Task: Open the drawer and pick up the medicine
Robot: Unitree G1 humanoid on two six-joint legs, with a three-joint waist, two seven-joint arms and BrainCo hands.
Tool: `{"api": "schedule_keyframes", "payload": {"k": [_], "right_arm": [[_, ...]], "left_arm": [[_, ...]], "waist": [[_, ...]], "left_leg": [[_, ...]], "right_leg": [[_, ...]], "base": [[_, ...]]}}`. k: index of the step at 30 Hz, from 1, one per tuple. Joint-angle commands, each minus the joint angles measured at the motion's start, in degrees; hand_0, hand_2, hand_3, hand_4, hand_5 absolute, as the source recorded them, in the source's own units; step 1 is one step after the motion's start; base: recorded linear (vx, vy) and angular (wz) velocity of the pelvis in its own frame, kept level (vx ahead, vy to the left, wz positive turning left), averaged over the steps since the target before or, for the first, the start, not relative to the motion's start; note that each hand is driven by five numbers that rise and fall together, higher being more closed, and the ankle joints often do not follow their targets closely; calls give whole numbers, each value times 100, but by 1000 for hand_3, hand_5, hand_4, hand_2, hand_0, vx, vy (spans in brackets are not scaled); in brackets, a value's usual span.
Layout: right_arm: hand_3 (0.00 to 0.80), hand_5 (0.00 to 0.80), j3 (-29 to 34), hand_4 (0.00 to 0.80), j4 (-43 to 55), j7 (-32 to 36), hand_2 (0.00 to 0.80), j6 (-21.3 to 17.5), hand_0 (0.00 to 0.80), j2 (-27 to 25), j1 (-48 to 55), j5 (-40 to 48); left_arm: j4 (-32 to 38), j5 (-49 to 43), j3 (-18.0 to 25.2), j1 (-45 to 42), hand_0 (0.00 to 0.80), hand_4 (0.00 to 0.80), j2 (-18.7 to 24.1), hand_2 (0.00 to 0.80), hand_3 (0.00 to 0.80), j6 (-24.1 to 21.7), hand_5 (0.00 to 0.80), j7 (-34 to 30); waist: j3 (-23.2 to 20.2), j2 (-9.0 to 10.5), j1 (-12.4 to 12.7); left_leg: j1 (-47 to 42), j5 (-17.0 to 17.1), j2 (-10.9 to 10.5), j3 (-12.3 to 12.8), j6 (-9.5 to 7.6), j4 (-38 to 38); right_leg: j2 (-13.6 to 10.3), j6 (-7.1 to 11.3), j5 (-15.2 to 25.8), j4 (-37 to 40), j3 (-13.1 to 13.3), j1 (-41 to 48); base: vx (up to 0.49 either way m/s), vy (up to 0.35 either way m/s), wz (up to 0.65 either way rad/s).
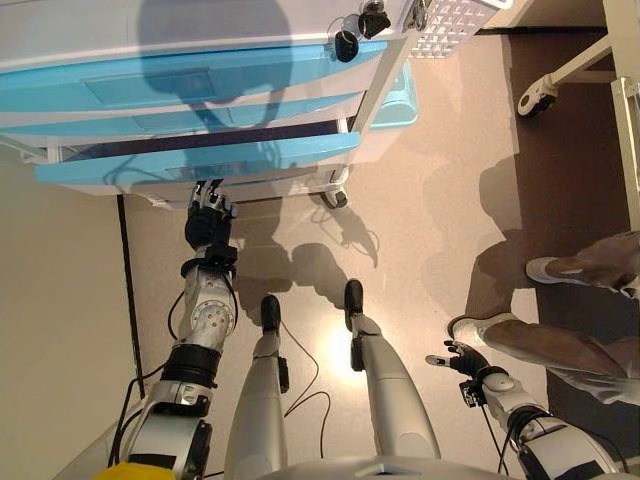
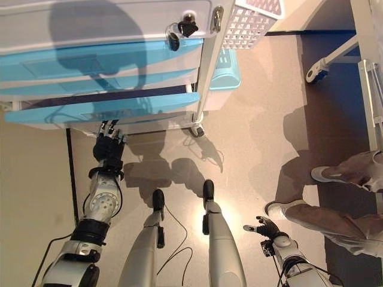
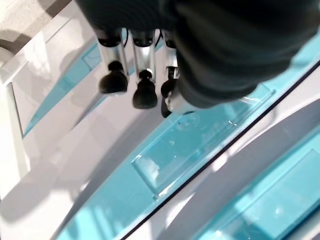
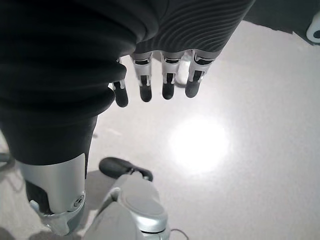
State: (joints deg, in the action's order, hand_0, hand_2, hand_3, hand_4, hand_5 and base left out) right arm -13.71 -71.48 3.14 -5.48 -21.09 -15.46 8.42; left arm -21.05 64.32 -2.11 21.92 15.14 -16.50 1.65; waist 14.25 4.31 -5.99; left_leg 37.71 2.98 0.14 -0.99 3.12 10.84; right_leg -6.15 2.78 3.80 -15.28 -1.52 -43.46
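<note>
A: Item one, left of frame?

B: Left hand (image 1: 209,222), raised to the underside of a blue drawer front (image 1: 200,160) of the white rolling cabinet (image 1: 375,90), upper left of frame. In the left wrist view the fingers (image 3: 145,92) are curled nearly closed, hooked on the drawer front's clear handle recess (image 3: 200,145).

A: Drawer state?

B: It stands slightly proud of the two blue fronts above it; a dark gap shows over its top edge. Its long axis runs left to right across the frame, so the pull, I judge, must come straight back toward the robot.

A: The medicine?

B: Not visible in any view; presumably inside a drawer, above and beyond the left fingertips.

A: Centre and right?

B: Keys (image 1: 360,30) hang at the cabinet's top edge. Right hand (image 1: 462,358), lower right of frame, hangs over bare floor (image 4: 260,165), fingers loosely extended and empty, well apart from the cabinet. A person's legs (image 1: 560,340) stand at far right.

A: Nearer hand?

B: The left, clearly.
</note>
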Motion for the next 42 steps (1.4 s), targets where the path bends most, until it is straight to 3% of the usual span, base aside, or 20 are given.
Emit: {"api": "schedule_keyframes", "payload": {"k": [1, 27, 34, 42], "right_arm": [[0, 0, -70, 0, -203, -48, 0, -62, 0, -294, 420, -103], [0, 0, -42, 0, -205, -103, 0, -25, 0, -203, 405, -46], [0, 0, -46, 0, -195, -116, 0, -10, 0, -204, 387, -67], [0, 0, 26, 0, -162, -133, 0, -1, 0, -282, 499, -62]], "left_arm": [[1746, -209, 177, 56, 800, 800, 122, 800, 800, -399, 800, -733], [1840, -143, 237, -578, 800, 800, 47, 800, 800, -190, 800, -768], [1909, -91, 162, -773, 800, 800, 30, 800, 800, -64, 800, -840], [2085, -15, 38, -1387, 800, 800, 100, 800, 800, 245, 800, -1027]], "waist": [[-346, -46, -40], [-244, -18, 147], [-140, -14, 339], [28, -84, 701]], "left_leg": [[522, -117, -277, -320, -326, 254], [518, 3, -219, -532, -242, 337], [463, 141, -254, -765, -171, 284], [437, 376, -434, -1333, -91, 250]], "right_leg": [[198, 90, 105, 116, -189, 17], [221, -2, -105, -198, -512, 43], [189, -56, -321, -474, -779, 91], [28, -108, -629, -791, -1364, 259]], "base": [[-19, -24, 4], [-13, -23, 4], [-17, -57, 16], [-8, -92, 40]]}}
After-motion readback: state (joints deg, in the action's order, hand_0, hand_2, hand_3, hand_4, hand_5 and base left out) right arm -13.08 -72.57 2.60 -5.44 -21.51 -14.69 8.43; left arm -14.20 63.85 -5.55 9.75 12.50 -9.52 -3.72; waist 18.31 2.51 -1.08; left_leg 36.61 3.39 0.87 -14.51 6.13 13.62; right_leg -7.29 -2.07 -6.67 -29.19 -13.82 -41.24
